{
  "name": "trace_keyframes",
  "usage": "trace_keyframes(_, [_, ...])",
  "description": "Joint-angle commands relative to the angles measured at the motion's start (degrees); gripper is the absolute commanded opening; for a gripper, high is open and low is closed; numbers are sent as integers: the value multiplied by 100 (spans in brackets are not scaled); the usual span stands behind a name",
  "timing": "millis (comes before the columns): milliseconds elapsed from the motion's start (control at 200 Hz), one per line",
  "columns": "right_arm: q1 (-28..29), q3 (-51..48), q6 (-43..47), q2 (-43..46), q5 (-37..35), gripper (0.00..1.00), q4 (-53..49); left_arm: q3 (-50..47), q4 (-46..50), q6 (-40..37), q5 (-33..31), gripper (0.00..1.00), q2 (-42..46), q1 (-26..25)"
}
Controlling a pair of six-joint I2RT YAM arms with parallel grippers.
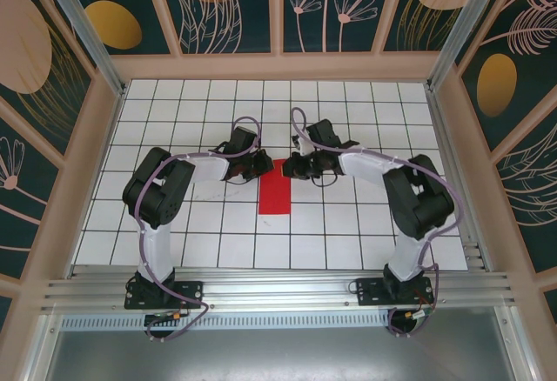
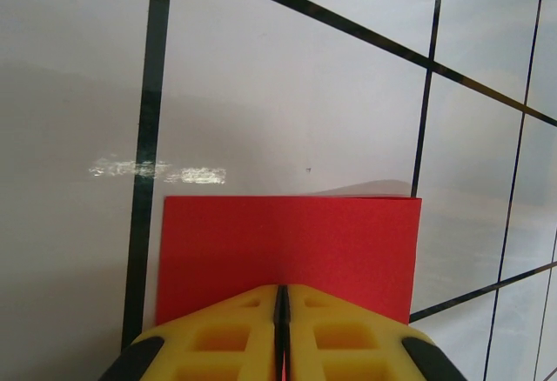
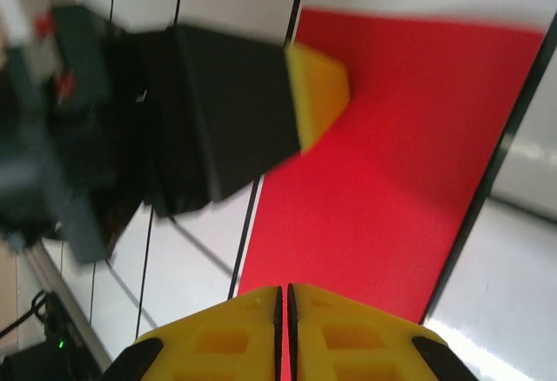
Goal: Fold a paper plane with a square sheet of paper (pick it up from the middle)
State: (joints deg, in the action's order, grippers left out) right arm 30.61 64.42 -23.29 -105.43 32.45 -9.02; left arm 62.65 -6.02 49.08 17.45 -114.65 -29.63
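Now, on the near side, the thin bright red square sheet of paper (image 1: 274,190) lies on the white table with black grid lines (image 1: 218,224), in the middle between the two arms. It shows as a narrow strip, one tile wide and two tiles long, so I judge that it is already folded in half along its length. Its near end lies free and flat.

At its far end the two grippers meet: the left gripper (image 1: 260,166) comes from the left and the right gripper (image 1: 293,169) from the right, both low over the paper. In each wrist view the yellow fingers (image 2: 235,337) are pressed together with nothing visible between them. The left ones seem to rest on the sheet, not to hold it.

I think the step in hand is pressing the first centre crease. The next move probably calls for a far corner to be folded, so one finger must go under the thin top layer without dragging the strip.
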Motion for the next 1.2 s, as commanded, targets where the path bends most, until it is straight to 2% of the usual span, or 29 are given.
trace_keyframes(0, [-124,421,-53,-566,-94,13,129,-183,514,-149,-304,12,-321,-43])
trace_keyframes(270, [-265,684,-86,-1192,-204,12,127,-126,593,-196,-273,12,-363,-43])
trace_keyframes(455, [-323,573,-296,-1191,-528,12,16,-106,644,-247,-287,12,-364,-43])
trace_keyframes(580, [-294,724,-465,-964,-232,12,169,-113,664,-275,-304,12,-364,-43])
trace_keyframes(766, [-248,1279,-475,-1327,-430,12,-43,-95,666,-275,-304,11,-378,-43])
trace_keyframes(1191, [-428,1261,-519,-1692,-751,12,-55,-157,664,-280,-357,11,-330,-43])
